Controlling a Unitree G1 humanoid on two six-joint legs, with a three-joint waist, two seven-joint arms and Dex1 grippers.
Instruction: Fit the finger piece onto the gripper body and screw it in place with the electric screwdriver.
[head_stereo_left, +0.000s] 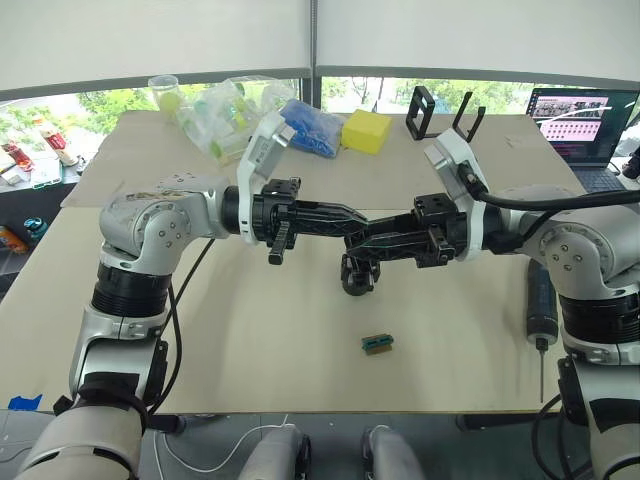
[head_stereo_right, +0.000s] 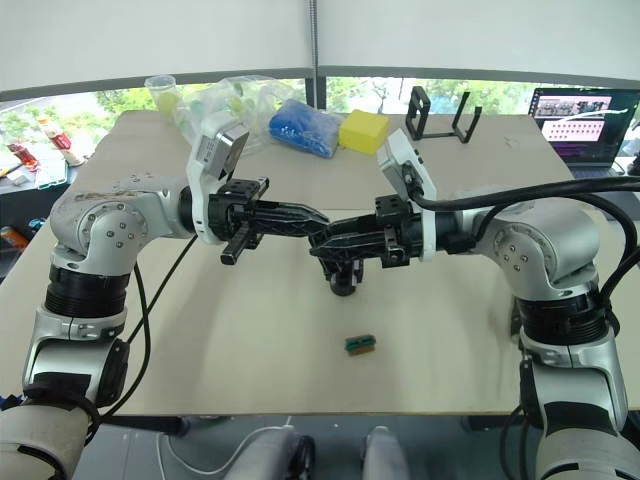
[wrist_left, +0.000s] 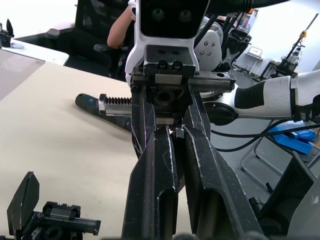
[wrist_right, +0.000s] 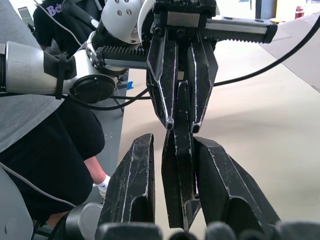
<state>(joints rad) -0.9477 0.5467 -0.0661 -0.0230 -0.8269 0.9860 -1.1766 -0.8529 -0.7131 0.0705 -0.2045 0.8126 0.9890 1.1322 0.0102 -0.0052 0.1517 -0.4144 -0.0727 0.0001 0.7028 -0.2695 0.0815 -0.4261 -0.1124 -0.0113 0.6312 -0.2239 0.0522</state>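
My two grippers meet tip to tip above the middle of the table. The finger piece (wrist_right: 177, 165), a black tapered wedge, lies between them. My left gripper (head_stereo_left: 362, 218) is shut on its narrow end. My right gripper (head_stereo_left: 355, 243) has its fingers on either side of the wider end, with a thin gap on one side, so it is slightly open. The gripper body (head_stereo_left: 358, 275) stands on the table just below the meeting point. The electric screwdriver (head_stereo_left: 540, 310) lies on the table beside my right arm, bit toward the front edge.
A small green-and-brown block (head_stereo_left: 377, 343) lies near the front. At the back are a clear plastic bag (head_stereo_left: 225, 115), a blue bag (head_stereo_left: 310, 128), a yellow block (head_stereo_left: 366, 130), a black frame (head_stereo_left: 420, 112) and a laptop (head_stereo_left: 585, 120). A seated person (wrist_right: 60, 150) is nearby.
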